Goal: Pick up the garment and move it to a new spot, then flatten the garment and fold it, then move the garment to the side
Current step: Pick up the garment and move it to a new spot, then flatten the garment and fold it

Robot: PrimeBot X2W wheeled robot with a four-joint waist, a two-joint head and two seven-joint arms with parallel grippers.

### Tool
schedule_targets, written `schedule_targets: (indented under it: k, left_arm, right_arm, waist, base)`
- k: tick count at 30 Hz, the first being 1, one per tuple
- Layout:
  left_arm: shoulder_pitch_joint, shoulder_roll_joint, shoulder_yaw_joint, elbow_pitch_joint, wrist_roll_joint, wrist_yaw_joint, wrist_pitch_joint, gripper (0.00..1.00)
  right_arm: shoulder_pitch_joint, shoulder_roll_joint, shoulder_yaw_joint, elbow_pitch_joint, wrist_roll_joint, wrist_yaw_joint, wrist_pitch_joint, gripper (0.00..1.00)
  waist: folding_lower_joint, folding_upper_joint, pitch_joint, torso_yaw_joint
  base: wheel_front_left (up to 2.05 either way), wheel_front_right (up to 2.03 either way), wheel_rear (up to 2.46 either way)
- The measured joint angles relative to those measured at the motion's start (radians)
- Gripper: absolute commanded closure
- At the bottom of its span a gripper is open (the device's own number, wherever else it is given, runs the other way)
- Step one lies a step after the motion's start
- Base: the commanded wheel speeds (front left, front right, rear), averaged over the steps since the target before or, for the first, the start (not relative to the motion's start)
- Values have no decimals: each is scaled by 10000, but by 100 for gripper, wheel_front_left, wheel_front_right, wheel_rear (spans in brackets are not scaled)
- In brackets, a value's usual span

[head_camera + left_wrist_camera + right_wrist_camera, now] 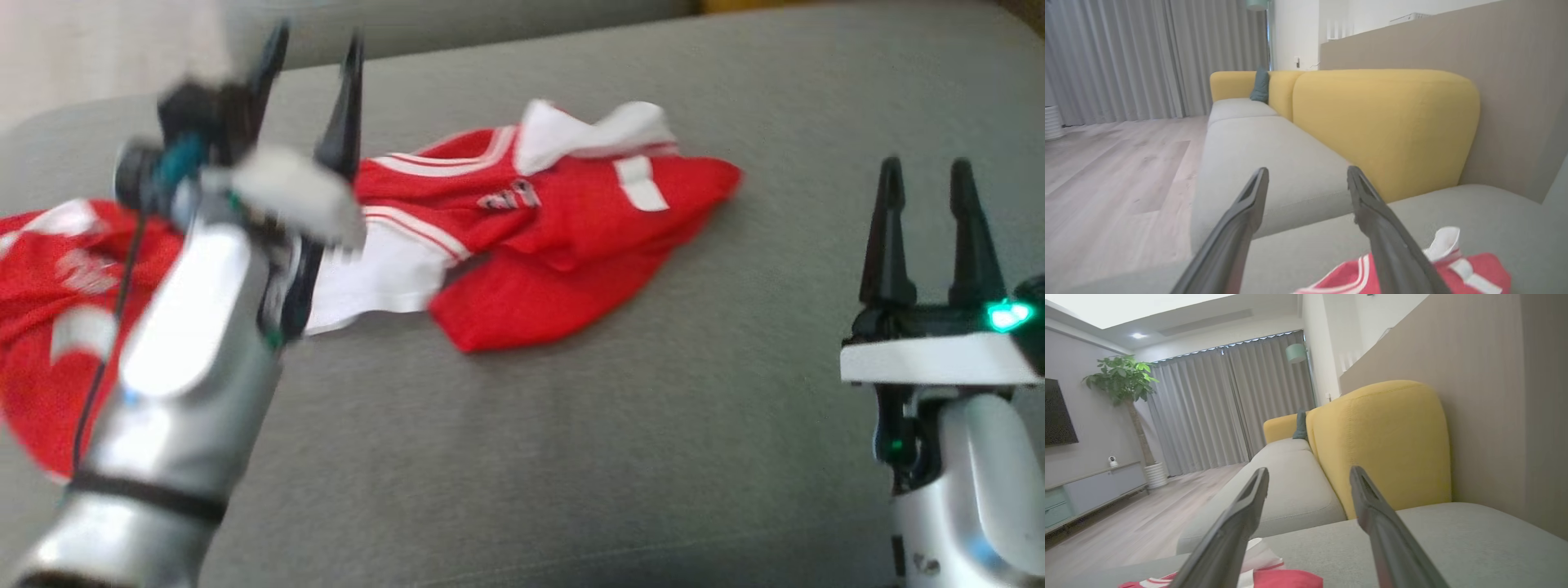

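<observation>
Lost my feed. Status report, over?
Left gripper open, raised by jersey. Right gripper open, off to the side. Jersey crumpled, unfolded, on grey cushion. Nothing blocking.

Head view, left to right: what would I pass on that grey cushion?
Left hand with two dark fingers → white collar of the crumpled red-and-white jersey → right hand, open, at the far right.

Silver forearms; white wrist plates; black tapered fingers; green LED; black cable.
</observation>
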Motion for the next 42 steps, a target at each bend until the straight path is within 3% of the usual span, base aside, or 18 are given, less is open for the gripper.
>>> schedule_targets:
  k: [3, 9, 17, 26, 34, 42]
  left_arm:
    - [1203, 290, 96, -846, 136, 155, -10, 0]
    - [3346, 318, 568, -2880, 556, 508, -50, 0]
    - [6274, -433, 1450, -4767, 1231, 754, -54, 0]
    - [6385, -915, 1921, -5001, 1908, 75, -54, 0]
    - [6238, -1333, 1894, -4800, 2104, -468, -54, 0]
    - [6074, -1423, 1900, -4575, 2121, -660, -54, 0]
  right_arm:
    - [230, 2, -61, 113, -69, 0, 0, 0]
    - [563, 2, -151, 155, -155, 0, 0, 0]
    - [1252, 8, 113, 334, -140, 0, 0, 0]
    - [1129, 6, 522, 744, -207, 0, 0, 0]
    - [-142, -2, 874, 2600, -738, 0, 660, 0]
    - [-1140, -6, 807, 4614, -1593, 0, 1034, 0]
  waist:
    - [0, 0, -248, 495]
    - [0, 0, -702, 1124]
    - [0, 0, -1012, 1621]
    - [0, 0, -733, 1904]
    - [0, 0, -215, 2552]
    - [0, 0, 305, 3426]
  base:
    - [0, 0, 0]
    - [0, 0, 0]
    - [0, 0, 0]
    - [0, 0, 0]
    - [0, 0, 0]
    - [0, 0, 0]
